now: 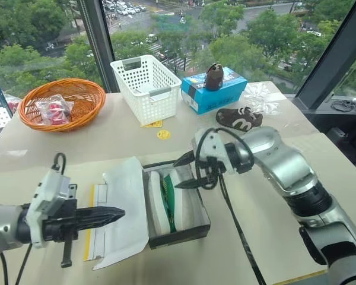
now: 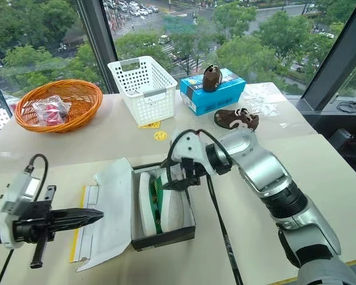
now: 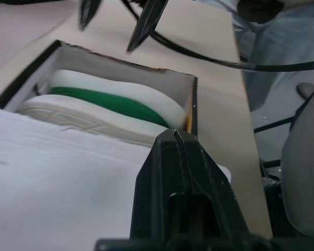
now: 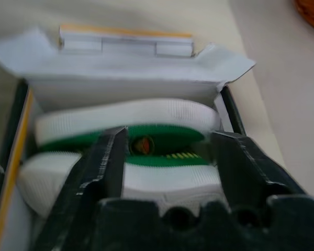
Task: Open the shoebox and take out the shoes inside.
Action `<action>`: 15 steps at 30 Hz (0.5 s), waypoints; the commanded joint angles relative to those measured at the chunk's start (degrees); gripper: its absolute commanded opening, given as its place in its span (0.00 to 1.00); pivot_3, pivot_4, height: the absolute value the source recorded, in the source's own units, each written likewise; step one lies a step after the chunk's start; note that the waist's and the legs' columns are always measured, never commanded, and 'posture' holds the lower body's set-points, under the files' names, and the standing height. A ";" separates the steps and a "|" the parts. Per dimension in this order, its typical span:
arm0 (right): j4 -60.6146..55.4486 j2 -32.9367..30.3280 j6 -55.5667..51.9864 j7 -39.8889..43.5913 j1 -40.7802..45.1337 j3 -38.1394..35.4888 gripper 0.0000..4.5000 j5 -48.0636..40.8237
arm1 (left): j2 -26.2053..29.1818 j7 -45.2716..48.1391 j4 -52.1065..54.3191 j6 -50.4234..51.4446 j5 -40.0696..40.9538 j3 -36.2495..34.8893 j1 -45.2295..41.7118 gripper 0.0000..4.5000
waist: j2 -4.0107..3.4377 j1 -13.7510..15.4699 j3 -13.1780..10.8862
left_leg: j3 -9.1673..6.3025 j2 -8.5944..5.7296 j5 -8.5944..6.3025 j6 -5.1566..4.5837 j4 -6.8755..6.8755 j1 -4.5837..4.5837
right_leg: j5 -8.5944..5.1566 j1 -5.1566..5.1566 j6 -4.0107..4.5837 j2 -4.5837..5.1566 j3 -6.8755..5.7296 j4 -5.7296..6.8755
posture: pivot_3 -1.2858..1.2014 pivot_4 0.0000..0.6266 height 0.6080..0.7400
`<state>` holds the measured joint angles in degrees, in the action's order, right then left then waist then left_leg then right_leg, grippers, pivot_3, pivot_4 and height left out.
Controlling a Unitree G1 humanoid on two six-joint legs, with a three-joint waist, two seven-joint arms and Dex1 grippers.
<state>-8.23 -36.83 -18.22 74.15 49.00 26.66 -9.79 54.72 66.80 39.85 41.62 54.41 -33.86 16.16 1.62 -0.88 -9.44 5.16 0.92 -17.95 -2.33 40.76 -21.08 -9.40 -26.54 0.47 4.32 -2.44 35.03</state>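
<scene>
One shoebox (image 1: 177,233) sits open near the front of the surface (image 1: 107,133), its white lid (image 1: 123,208) folded flat to the robot's left. Two green shoes (image 1: 168,202) lie inside on their sides, pale soles outward, pressed side by side. Right gripper (image 1: 187,171) hangs over the box's far end with fingers spread apart, nothing between them; in the right wrist view the shoes sit just beyond the two fingers (image 4: 102,167). Left gripper (image 1: 110,215) hangs over the lid, fingers pressed together, empty, pointing toward the box.

Farther back: one orange basket (image 1: 77,98) with a small red packet (image 1: 52,111) in it, one white crate (image 1: 147,88), one blue box (image 1: 213,92). Two brown shoes, one (image 1: 214,76) on the blue box, one (image 1: 238,118) on the surface beside it. One clear wrapper (image 1: 262,98) near the far right edge. One yellow disc (image 1: 163,134) and a yellow tag (image 1: 153,124) just in front of the crate. A black cable (image 1: 237,228) from the right arm trails across the surface right of the shoebox.
</scene>
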 commanded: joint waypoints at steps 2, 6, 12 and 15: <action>4.43 -1.24 20.96 5.20 3.53 0.67 0.99 6.06 | 0.16 -0.12 1.09 -1.98 -0.45 1.31 -0.61 0.00 | 0.00 0.05 -0.01 | 0.00 0.01 0.03 0.05 0.00 -0.01 | 0.01 0.00 0.02 0.00 0.00 -0.02 | 0.52 0.24 0.93; 7.81 -1.56 35.25 10.45 6.71 2.13 0.99 8.52 | 0.32 -0.41 0.64 -2.40 -0.79 2.19 -1.13 0.00 | 0.01 0.01 -0.02 | 0.02 0.02 0.19 0.33 0.00 -0.03 | -0.01 -0.01 0.01 0.00 0.00 -0.05 | 0.52 0.24 0.93; 10.61 0.78 45.04 13.08 8.76 4.23 0.99 10.53 | 0.19 -1.09 0.11 -3.17 -1.35 3.54 -1.92 0.00 | 0.01 0.04 -0.02 | 0.01 0.04 0.18 0.32 0.00 -0.01 | -0.01 0.02 0.01 0.03 -0.01 -0.04 | 0.52 0.24 0.93; 12.54 2.21 49.36 12.08 8.85 5.66 0.99 13.12 | -0.05 -1.43 0.10 -3.23 -1.47 4.06 -2.28 0.00 | 0.01 0.06 -0.02 | 0.01 0.04 0.19 0.34 0.00 -0.02 | -0.01 0.02 0.01 0.04 -0.02 -0.03 | 0.52 0.24 0.93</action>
<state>4.12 -34.88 28.14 86.38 56.38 32.64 2.19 54.71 65.68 39.64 39.70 52.89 -29.91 14.24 1.62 -0.82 -9.46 5.17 0.96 -17.75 -1.99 40.77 -21.09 -9.41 -26.51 0.49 4.36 -2.46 35.01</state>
